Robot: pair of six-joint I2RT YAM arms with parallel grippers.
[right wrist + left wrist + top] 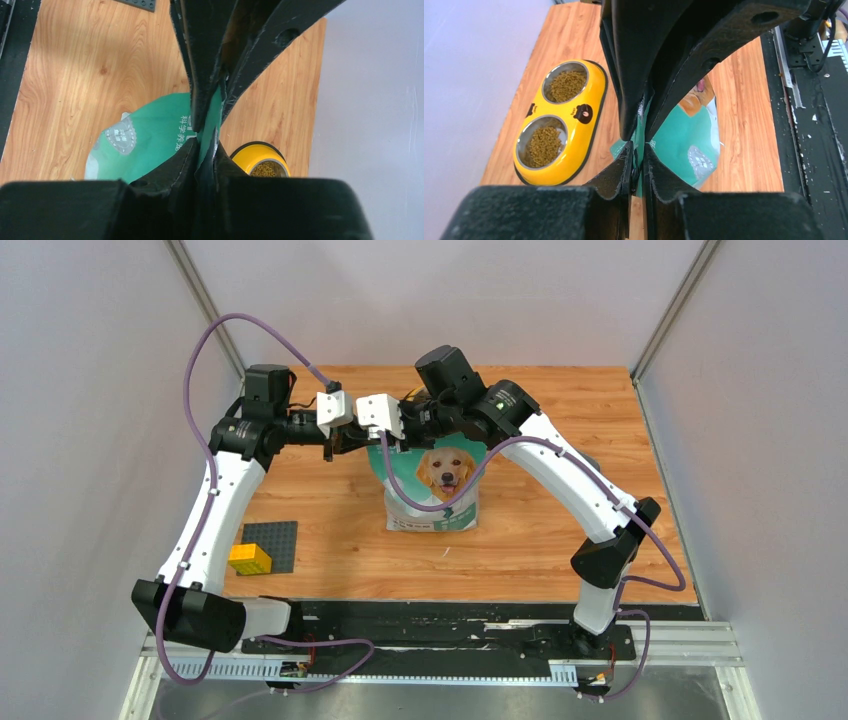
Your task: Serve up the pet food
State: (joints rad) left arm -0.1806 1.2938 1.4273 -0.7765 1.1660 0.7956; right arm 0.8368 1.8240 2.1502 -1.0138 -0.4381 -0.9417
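The teal-green pouch with the golden retriever stands upright mid-table. My left gripper is shut on the left end of its top edge, and the edge shows pinched between the jaws in the left wrist view. My right gripper is shut on the same top edge further right. The pet food lies as brown kibble in both steel bowls of the yellow feeder, beside the pouch. One filled bowl shows in the right wrist view. No scoop is in view.
A dark grey baseplate with a yellow block on it lies at the front left. White walls close in the table on the left, right and back. The black mounting rail runs along the near edge.
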